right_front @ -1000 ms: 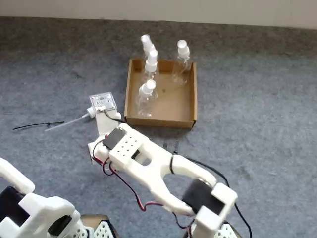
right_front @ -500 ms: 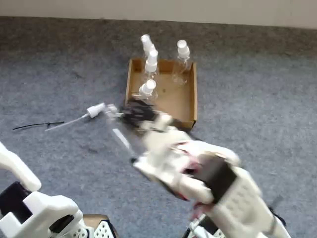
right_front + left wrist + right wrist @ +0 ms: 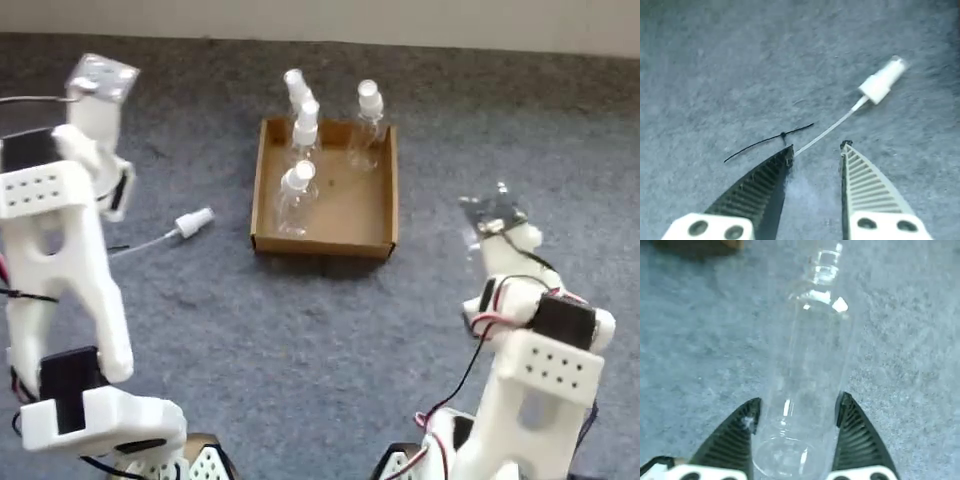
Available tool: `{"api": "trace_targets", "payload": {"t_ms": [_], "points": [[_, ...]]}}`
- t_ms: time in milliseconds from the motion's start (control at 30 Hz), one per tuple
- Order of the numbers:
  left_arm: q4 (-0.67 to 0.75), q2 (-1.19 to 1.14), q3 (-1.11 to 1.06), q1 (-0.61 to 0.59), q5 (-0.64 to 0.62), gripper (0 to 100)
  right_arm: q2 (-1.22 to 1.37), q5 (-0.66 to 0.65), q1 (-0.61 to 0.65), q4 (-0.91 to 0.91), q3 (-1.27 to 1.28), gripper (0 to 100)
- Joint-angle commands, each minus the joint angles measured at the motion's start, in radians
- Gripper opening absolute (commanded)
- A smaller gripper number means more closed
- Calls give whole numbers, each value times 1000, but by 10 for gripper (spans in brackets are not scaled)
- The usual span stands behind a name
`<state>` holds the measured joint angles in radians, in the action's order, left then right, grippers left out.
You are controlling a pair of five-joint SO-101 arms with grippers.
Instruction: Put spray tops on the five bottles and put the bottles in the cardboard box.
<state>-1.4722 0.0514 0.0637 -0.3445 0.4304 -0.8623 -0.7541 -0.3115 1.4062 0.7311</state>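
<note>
L hand [image 3: 817, 149] hangs over the grey worktop [image 3: 700, 60] with its fingers part open and nothing gripped. The spray top [image 3: 881, 82] lies loose on the worktop just ahead of the tips, off toward the pale finger's side. Its thin tube runs back and ends close by the dark fingertip. A black cable tie [image 3: 767, 141] lies just beyond that dark tip, right at the tube's end (touching or not, can't tell).

R hand [image 3: 796, 412] is closed on a clear bottle [image 3: 812, 335] w/ no top on it. The base sits in toward the palm, the open neck points out past the tips, and both fingers press its sides.

The cardboard box [image 3: 350, 212] sits between the two hands, well apart from each. It holds four capped bottles [image 3: 299, 198]: three are plainly inside. The fourth is at the far corner, in or just behind the box, unclear.
</note>
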Motion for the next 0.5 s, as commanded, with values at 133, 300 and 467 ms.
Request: {"api": "trace_targets", "payload": {"t_ms": [133,300,467], "points": [[3,-84,48,176,101,155,274,-29,-88,-242,110,5],[18,-252,71,182,160,156,414,-23,-87,-343,110,47],[44,-369,199,176,164,196,484,-25,-87,-389,110,114]]}}
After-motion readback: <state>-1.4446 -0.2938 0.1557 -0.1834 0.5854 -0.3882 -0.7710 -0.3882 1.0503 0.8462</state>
